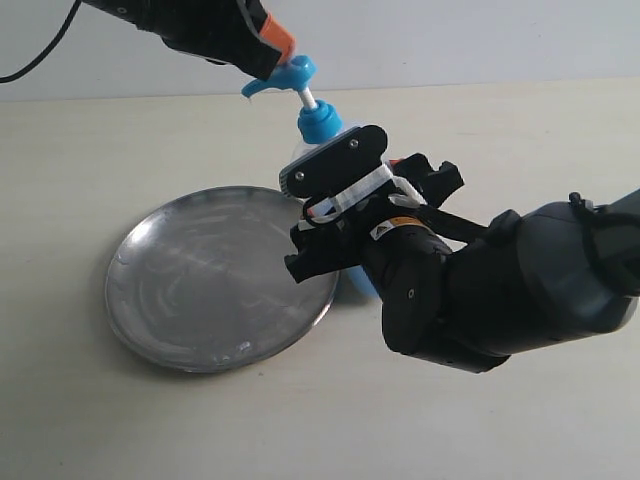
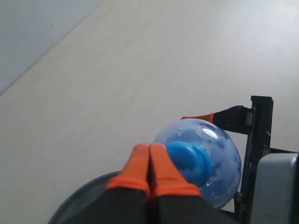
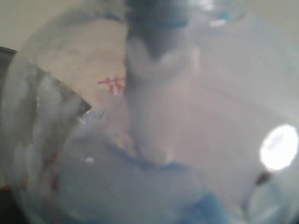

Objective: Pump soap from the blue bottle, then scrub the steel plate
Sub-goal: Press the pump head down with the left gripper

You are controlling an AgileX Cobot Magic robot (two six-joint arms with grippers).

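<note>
The blue bottle (image 1: 320, 125) is held tilted just right of the steel plate (image 1: 200, 290). My right gripper (image 1: 318, 212) is shut on its clear body, one finger on each side. Light blue soap (image 1: 362, 285) shows low in the bottle, under the gripper. My left gripper (image 1: 276, 42) is shut, its orange fingertips (image 2: 149, 158) pressed together and resting on the blue pump head (image 1: 290, 72), whose spout points over the plate. The left wrist view looks down on the bottle (image 2: 219, 154) and its blue collar (image 2: 189, 161). The bottle (image 3: 149, 140) fills the blurred right wrist view. No soap blob shows on the plate.
The pale tabletop (image 1: 120, 140) stretches round the plate, with a white wall behind it. My bulky right arm (image 1: 520, 290) covers the table to the right of the bottle. A cable (image 1: 40, 55) hangs at the upper left.
</note>
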